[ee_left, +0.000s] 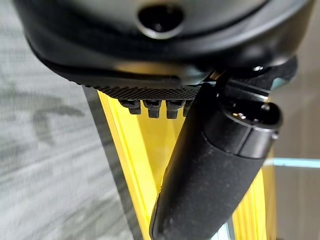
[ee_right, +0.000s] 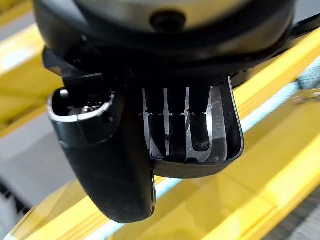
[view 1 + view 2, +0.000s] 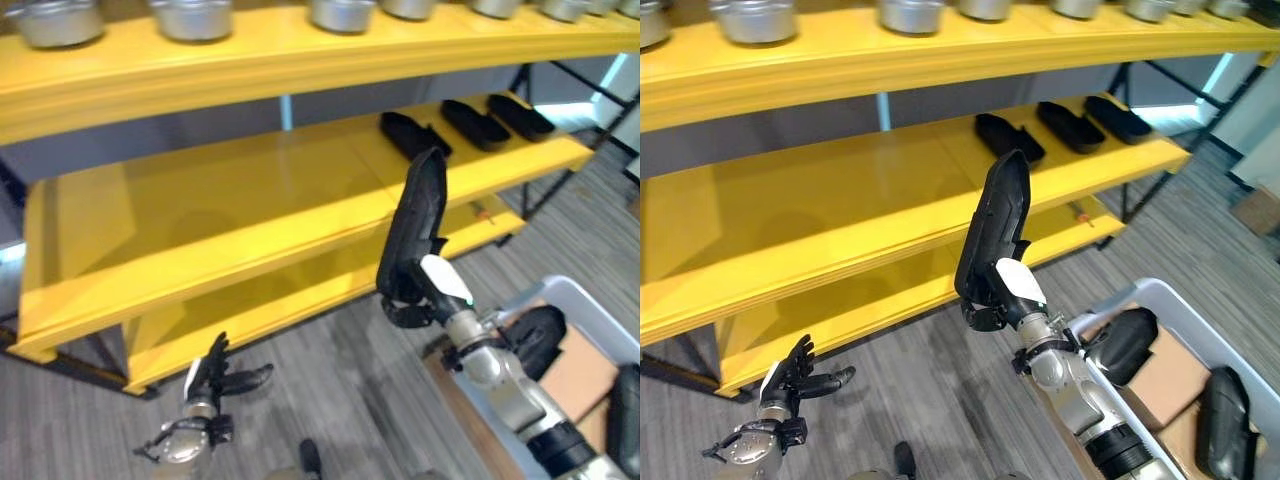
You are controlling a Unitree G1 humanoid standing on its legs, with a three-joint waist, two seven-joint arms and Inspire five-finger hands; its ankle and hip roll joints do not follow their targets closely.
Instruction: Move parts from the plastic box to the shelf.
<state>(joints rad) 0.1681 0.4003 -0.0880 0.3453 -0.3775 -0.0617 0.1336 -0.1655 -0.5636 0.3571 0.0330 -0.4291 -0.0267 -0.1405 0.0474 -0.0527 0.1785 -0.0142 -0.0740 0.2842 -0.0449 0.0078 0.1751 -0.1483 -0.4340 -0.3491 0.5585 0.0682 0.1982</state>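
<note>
1. yellow shelf (image 3: 250, 180), tiered, spans the back of the scene. metal bowls (image 3: 190, 18) stand in a row along the top tier.
2. middle tier: three black parts (image 3: 470, 122) lie side by side toward its right end, each apart from the next. the rest of that tier is bare yellow.
3. plastic box (image 3: 1200, 320), pale grey, on a brown stand at lower right. it holds more black parts: one (image 3: 1125, 345) at the near left wall just beside the right arm, another (image 3: 1223, 420) at the far right, with brown cardboard under them.
4. right hand (image 3: 1012, 295) is raised in front of the shelf's middle-tier edge, fingers curled round the lower end of a long black part (image 3: 998, 225). the part stands nearly upright, its top end level with the middle tier's surface, not resting on it. right wrist view: fingers (image 2: 175, 125) wrapped inside the part's hollow, thumb on the outside.
5. left hand (image 3: 215, 380) is low at lower left over the grey floor, near the bottom tier's corner, fingers loosely spread, holding nothing.
</note>
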